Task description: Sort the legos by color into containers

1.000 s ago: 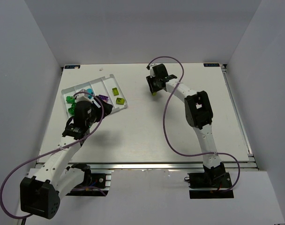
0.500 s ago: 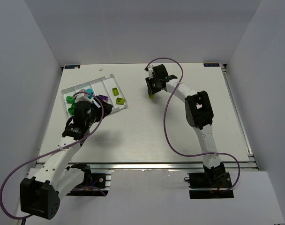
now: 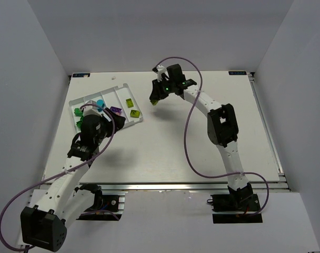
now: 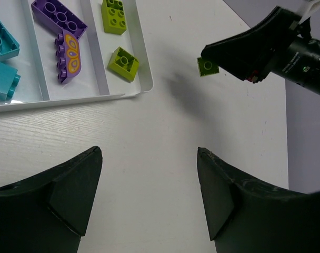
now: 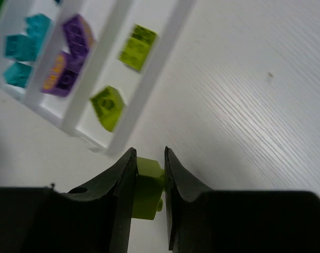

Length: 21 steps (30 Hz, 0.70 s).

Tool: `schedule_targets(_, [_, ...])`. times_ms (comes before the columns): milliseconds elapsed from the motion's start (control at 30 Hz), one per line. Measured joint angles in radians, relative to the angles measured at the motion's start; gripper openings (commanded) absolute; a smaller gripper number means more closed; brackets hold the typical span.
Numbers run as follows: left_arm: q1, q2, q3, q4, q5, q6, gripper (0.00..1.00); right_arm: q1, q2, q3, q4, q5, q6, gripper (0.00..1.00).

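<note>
My right gripper (image 3: 155,99) (image 5: 148,158) is shut on a yellow-green lego (image 5: 147,191) (image 4: 207,66) and holds it in the air just right of the white tray (image 3: 139,120) (image 5: 149,68). Two yellow-green legos (image 5: 137,47) (image 4: 123,63) lie in the tray's rightmost container. The neighbouring container holds purple legos (image 5: 76,37) (image 4: 60,16), then come cyan ones (image 5: 20,45) (image 4: 2,47). Dark green legos (image 3: 78,112) lie at the tray's left end. My left gripper (image 4: 149,158) (image 3: 108,117) hangs open over bare table at the tray's near edge.
White walls close in the table (image 3: 170,153) on three sides. The right arm (image 3: 220,124) stretches across the table's middle right, trailing a purple cable (image 3: 187,134).
The right gripper has closed on the yellow-green lego, lifted it and carried it left toward the tray. The left arm has shifted only slightly.
</note>
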State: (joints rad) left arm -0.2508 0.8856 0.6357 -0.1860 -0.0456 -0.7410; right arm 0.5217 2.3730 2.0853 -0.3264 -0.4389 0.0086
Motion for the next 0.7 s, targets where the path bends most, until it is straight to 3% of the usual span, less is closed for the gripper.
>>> schedule_targets(133, [0.0,-0.03,0.0,-0.023,-0.002,0.001,0.82,0.043,0.003,0.036,0.096,-0.124,0.033,0.0])
schedule_targets(267, [0.0,-0.073,0.0,-0.038,-0.006,0.001,0.82,0.092,0.026,0.054,0.25,-0.155,0.106,0.0])
schedule_targets(500, [0.0,-0.117,-0.001,-0.042,-0.007,0.011,0.82,0.154,0.146,0.114,0.494,-0.019,0.218,0.0])
schedule_targets(700, [0.0,-0.118,-0.002,-0.049,-0.017,0.019,0.82,0.17,0.19,0.111,0.557,0.068,0.231,0.0])
